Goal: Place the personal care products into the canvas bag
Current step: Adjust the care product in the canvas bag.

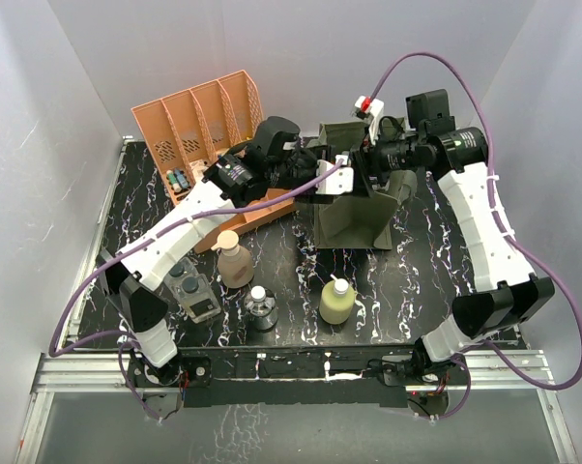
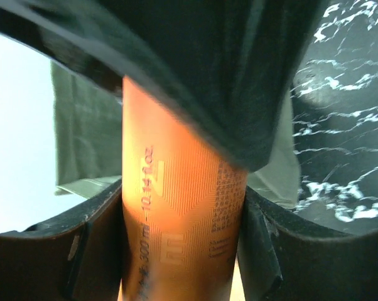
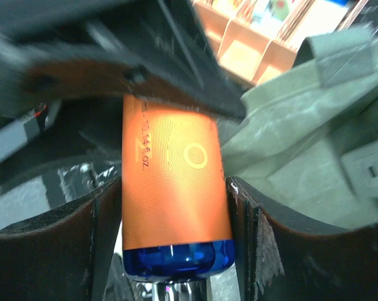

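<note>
The orange-and-blue pump bottle (image 2: pixel 176 150) (image 3: pixel 176 207) is held in the air between both arms, over the left part of the olive canvas bag (image 1: pixel 354 220). My left gripper (image 2: pixel 184 200) (image 1: pixel 332 176) has both fingers pressed against the bottle's orange sides. My right gripper (image 3: pixel 173 188) (image 1: pixel 357 162) is shut on the same bottle near its blue end. On the table stand a tan pump bottle (image 1: pixel 235 263), a yellow white-capped bottle (image 1: pixel 336 302), a small clear round bottle (image 1: pixel 261 309) and a clear twin pack (image 1: pixel 192 290).
A salmon-orange slotted rack (image 1: pixel 199 121) stands at the back left with small items in it, right behind my left arm. The bag's fabric (image 3: pixel 289 144) hangs close beside the bottle. White walls enclose the black marbled table (image 1: pixel 417 290).
</note>
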You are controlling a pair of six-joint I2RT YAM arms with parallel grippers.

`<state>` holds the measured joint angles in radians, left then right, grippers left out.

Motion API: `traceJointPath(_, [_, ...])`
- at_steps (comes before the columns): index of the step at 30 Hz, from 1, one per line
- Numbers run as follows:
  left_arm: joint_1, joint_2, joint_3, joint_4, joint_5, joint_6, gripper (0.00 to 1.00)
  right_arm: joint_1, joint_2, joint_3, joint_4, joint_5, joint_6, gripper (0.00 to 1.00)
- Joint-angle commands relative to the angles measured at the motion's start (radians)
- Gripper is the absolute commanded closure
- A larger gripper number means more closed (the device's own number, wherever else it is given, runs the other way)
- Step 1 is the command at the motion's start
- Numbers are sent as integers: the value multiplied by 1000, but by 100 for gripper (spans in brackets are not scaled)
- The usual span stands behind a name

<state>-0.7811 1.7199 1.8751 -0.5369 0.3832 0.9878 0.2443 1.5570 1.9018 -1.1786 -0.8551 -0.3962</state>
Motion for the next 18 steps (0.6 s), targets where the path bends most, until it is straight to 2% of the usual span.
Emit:
traceJointPath(1, [11,-87,-24,158,3,-241,100,7,-106,-2,253,-12,120,29])
traceJointPath(5, [42,-108,-59,210,24,-307,100,7,-106,14,273,32,142,7])
traceJointPath(7, [64,-111,-60,216,57,-323,100,7,-102,29,276,42,151,1])
traceJointPath(11, [115,-123,-63,255,101,-389,100,-18,-106,32,318,68,203,1])
traceJointPath(18, [168,-166,-103,287,172,-427,100,-98,-108,6,407,-31,340,2])
